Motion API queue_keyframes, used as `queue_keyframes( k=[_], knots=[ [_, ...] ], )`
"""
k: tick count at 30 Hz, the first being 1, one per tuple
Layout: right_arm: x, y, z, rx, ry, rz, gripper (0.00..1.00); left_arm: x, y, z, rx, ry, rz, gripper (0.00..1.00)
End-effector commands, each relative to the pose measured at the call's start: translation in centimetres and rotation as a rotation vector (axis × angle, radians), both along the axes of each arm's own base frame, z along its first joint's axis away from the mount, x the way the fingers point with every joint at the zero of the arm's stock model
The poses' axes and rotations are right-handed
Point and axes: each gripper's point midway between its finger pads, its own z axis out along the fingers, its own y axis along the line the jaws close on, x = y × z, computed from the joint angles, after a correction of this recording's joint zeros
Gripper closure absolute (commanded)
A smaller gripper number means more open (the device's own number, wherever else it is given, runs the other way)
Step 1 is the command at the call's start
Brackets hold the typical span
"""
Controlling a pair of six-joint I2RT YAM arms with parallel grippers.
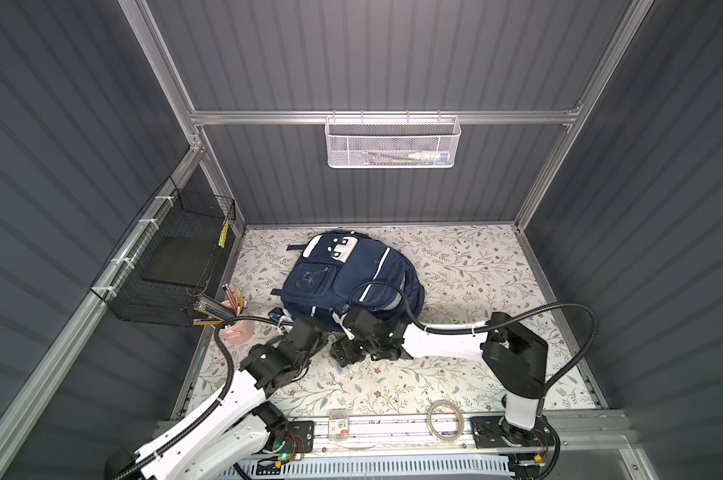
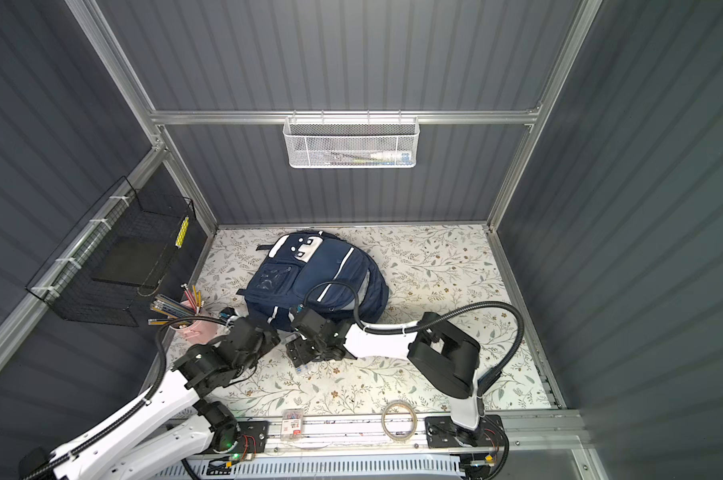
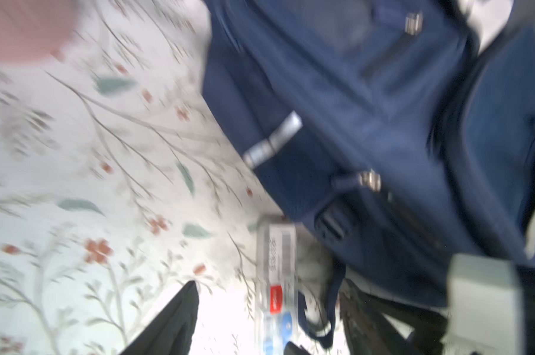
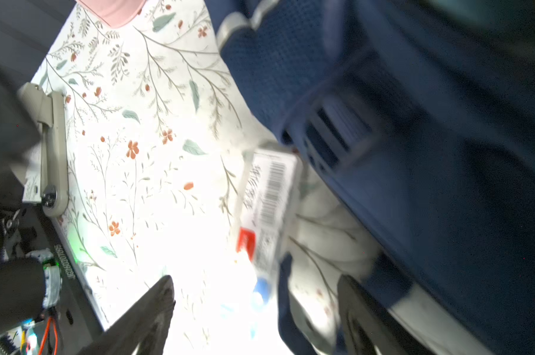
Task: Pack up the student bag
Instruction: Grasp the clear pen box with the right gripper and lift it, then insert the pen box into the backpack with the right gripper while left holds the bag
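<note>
The student bag (image 1: 351, 270) (image 2: 310, 274), a large navy-blue fabric backpack with white stripes, lies flat and front-up on the flower-printed desk (image 1: 476, 266), left of centre and toward the back. Its white patch with two buttons is at the far end, its front pockets face up, and a strip of pale grey lining shows along its near right side. The bag's far end comes close to the desk's back edge. To its left a pink cup of pencils (image 1: 237, 328) stands near the left edge, just beside the left arm. Right of the bag the desk lies bare as far as the right edge, and a bare band runs in front of the arms to the front rail, where a roll of clear tape (image 1: 446, 419) rests. Both arms meet at the bag's near edge. The left gripper (image 3: 269, 287) has its jaws spread wide and grips nothing, though that wrist view is blurred. The right gripper (image 4: 255, 279) likewise has its jaws wide apart, holding nothing. A small clear plastic box with a barcode label (image 4: 269, 196) lies on the desk just beside the bag's near edge. In each wrist view it appears between the jaws, touching neither finger.
</note>
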Motion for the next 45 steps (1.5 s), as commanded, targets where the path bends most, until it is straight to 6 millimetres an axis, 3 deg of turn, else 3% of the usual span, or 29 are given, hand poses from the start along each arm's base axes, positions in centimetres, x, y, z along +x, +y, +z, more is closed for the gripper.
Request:
queue_keyframes(
  k=[1, 7, 13, 17, 20, 25, 31, 33, 36, 41, 45],
  knots=[
    [-0.2, 0.3, -2.2, -0.115, 0.034, 0.031, 0.18, -0.2, 1.9, 1.0, 0.12, 0.009, -0.069, 0.27],
    [0.3, -0.1, -4.6, -0.253, 0.069, -0.021, 0.22, 1.1, 0.7, 1.9, 0.143, 0.022, -0.142, 0.29],
    [-0.2, 0.2, -6.4, -0.364, 0.058, -0.017, 0.26, 1.2, 1.4, 2.7, 0.15, -0.003, -0.106, 0.29],
    [0.0, 0.9, -7.7, -0.404, 0.064, -0.011, 0.32, 1.1, 2.0, 4.1, 0.153, -0.016, -0.078, 0.27],
    [0.5, 1.1, -8.6, -0.426, 0.094, -0.011, 0.46, 1.0, 2.1, 6.0, 0.135, -0.059, -0.078, 0.27],
    [0.9, 1.9, -5.0, -0.317, 0.043, -0.021, 0.53, 0.8, 2.3, 7.2, 0.156, -0.07, -0.093, 0.26],
    [0.6, 1.8, 4.5, -0.062, -0.013, -0.05, 0.59, 1.9, 0.0, 7.6, 0.141, -0.101, -0.219, 0.24],
    [0.8, 0.8, 7.9, 0.017, -0.035, -0.076, 0.6, 2.7, -2.2, 8.1, 0.125, -0.146, -0.341, 0.21],
    [1.4, -2.0, 9.8, 0.041, -0.025, -0.128, 0.6, 4.2, -5.1, 8.1, 0.104, -0.167, -0.46, 0.2],
    [4.4, -9.5, 10.1, 0.039, -0.02, -0.281, 0.6, 6.5, -9.9, 6.1, 0.282, -0.071, -0.683, 0.05],
    [6.6, -16.7, 9.0, -0.002, -0.008, -0.417, 0.6, 8.8, -13.4, 5.9, 0.404, -0.106, -0.751, 0.03]
  ],
)
